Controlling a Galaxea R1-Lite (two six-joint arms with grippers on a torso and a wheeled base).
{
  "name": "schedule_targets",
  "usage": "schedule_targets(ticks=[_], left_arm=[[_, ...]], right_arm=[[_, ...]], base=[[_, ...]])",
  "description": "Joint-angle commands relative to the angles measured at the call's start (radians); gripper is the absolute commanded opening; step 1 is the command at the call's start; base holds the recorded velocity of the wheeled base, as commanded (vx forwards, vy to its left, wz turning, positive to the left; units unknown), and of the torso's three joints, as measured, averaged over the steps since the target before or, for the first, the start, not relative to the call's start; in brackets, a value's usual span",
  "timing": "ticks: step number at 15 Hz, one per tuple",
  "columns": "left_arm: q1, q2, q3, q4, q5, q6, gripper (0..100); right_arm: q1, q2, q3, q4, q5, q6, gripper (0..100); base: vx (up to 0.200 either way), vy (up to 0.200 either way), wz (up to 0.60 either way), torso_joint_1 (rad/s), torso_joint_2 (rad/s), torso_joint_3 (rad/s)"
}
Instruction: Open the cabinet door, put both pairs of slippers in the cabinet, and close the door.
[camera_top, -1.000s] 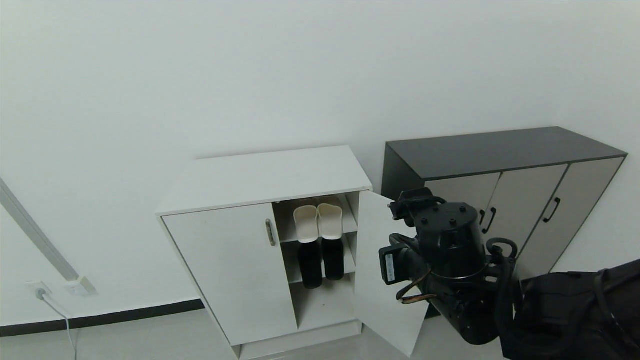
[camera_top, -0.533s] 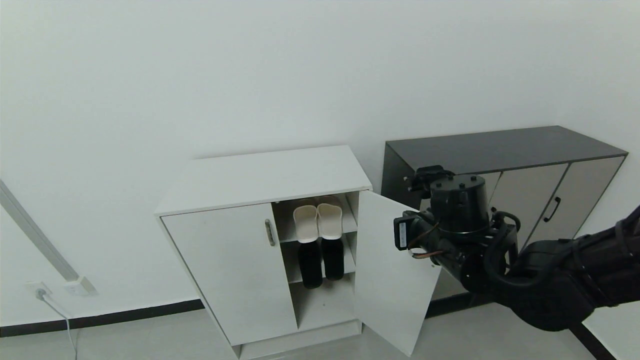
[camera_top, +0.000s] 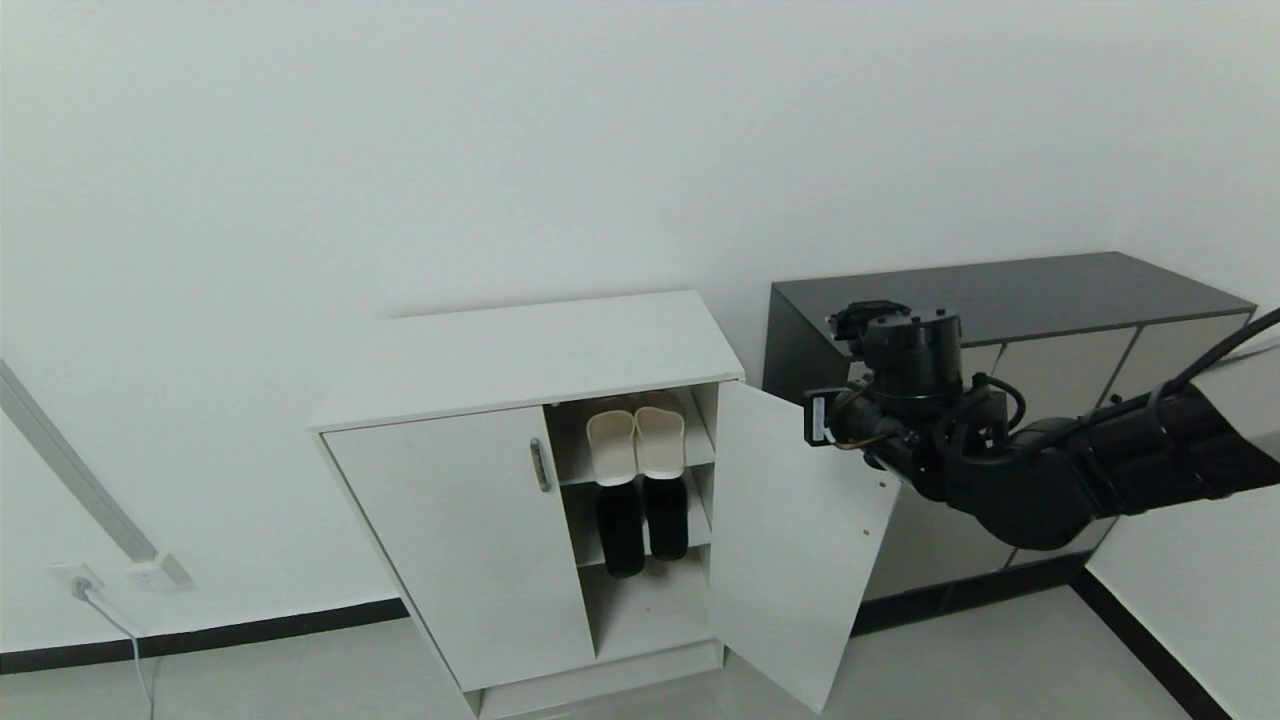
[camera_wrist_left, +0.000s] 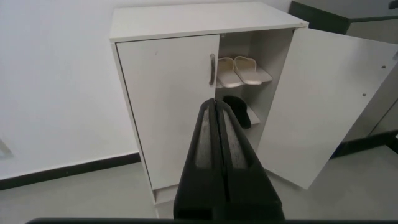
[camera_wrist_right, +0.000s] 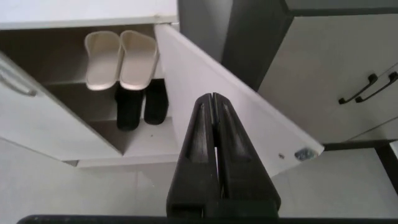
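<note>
The white cabinet (camera_top: 530, 355) stands against the wall with its right door (camera_top: 790, 540) swung open and its left door (camera_top: 460, 540) closed. White slippers (camera_top: 637, 443) lie on the upper shelf, black slippers (camera_top: 643, 525) on the shelf below. My right arm's wrist (camera_top: 905, 365) hangs beyond the open door's top edge. The right gripper (camera_wrist_right: 213, 99) is shut and empty above the door (camera_wrist_right: 180, 74), with the white slippers (camera_wrist_right: 121, 57) and black slippers (camera_wrist_right: 143, 102) beyond. The left gripper (camera_wrist_left: 214, 106) is shut and empty, held well in front of the cabinet (camera_wrist_left: 168, 106).
A dark-topped cabinet (camera_top: 1000, 295) with grey doors stands right of the white one, close behind my right arm. A wall socket with a cable (camera_top: 80, 580) sits low at the left. Bare floor (camera_top: 300, 680) lies in front.
My right arm has stretched away to the right, from in front of the open door to beyond its top edge. The door and slippers have not moved.
</note>
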Motion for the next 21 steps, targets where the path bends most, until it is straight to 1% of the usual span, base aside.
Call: schedule_targets(ticks=[1,5,10,21], left_arm=[[0.0,0.001,0.0,0.0,0.0,0.0,0],[0.0,0.001,0.001,0.0,0.0,0.0,0],[0.0,-0.001,0.001,0.0,0.0,0.0,0],[0.0,-0.001,0.001,0.0,0.0,0.0,0]], right_arm=[[-0.04,0.063,-0.063,0.014,0.009,0.0,0],[-0.096,0.14,-0.118,0.018,0.035,0.0,0],[-0.142,0.195,-0.125,0.015,0.081,0.004,0],[-0.191,0.278,-0.204,0.017,0.088,0.006,0]], base=[[0.0,0.0,0.0,0.0,0.0,0.0],[0.0,0.0,0.0,0.0,0.0,0.0],[0.0,0.0,0.0,0.0,0.0,0.0],[0.0,0.0,0.0,0.0,0.0,0.0]])
